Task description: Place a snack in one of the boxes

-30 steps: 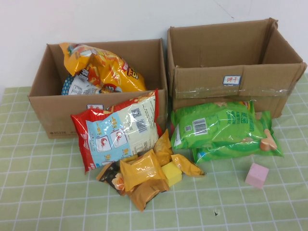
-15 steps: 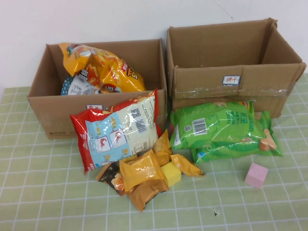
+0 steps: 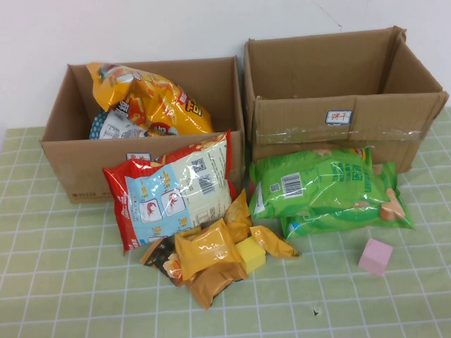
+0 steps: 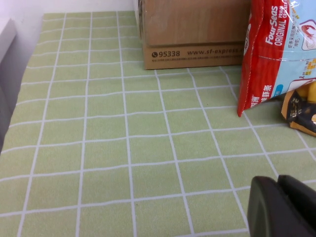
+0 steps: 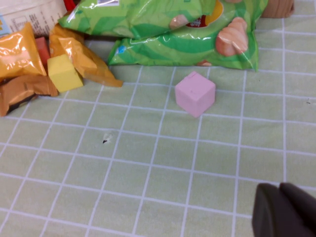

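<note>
Two open cardboard boxes stand at the back: the left box (image 3: 70,165) holds an orange chip bag (image 3: 151,98), and the right box (image 3: 296,123) shows nothing inside. In front lie a red and blue chip bag (image 3: 173,190), green snack bags (image 3: 320,186), and several small orange packets (image 3: 208,250). Neither gripper shows in the high view. My left gripper (image 4: 279,185) is shut and empty over bare cloth near the red bag (image 4: 276,49). My right gripper (image 5: 280,190) is shut and empty over the cloth, short of the green bags (image 5: 182,29).
A pink cube (image 3: 375,255) sits on the green checked cloth at the right, also in the right wrist view (image 5: 195,93). A yellow cube (image 3: 251,253) lies among the orange packets. A white wall stands behind the boxes.
</note>
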You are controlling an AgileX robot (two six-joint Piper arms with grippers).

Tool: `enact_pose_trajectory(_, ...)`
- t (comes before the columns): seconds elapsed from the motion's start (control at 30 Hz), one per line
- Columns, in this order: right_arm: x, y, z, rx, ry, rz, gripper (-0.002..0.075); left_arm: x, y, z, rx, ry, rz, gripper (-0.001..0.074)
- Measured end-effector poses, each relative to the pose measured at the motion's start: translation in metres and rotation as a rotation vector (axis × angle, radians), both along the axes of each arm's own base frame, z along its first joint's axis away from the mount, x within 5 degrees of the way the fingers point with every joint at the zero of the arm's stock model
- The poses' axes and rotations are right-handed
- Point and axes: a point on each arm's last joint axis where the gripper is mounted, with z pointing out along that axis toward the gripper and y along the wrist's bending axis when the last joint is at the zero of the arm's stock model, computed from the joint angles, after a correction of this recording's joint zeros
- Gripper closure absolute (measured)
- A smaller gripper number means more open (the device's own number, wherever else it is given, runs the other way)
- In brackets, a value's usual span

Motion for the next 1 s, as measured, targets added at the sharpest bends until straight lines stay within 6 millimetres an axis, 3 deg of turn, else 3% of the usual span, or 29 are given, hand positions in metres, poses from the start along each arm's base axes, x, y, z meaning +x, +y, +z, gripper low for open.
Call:
enact_pose_trajectory(0.67, 0.000, 0.000, -0.003, 0.000, -0.006, 0.000, 0.0726, 0.000, 0.000, 0.000, -0.004, -0.003, 0.001, 0.0736)
enact_pose_trajectory(1.0, -0.007, -0.014, -0.054, -0.011, -0.197, -0.167, 0.0726, 0.000, 0.000, 0.000, -0.008, -0.002, 0.002, 0.0736)
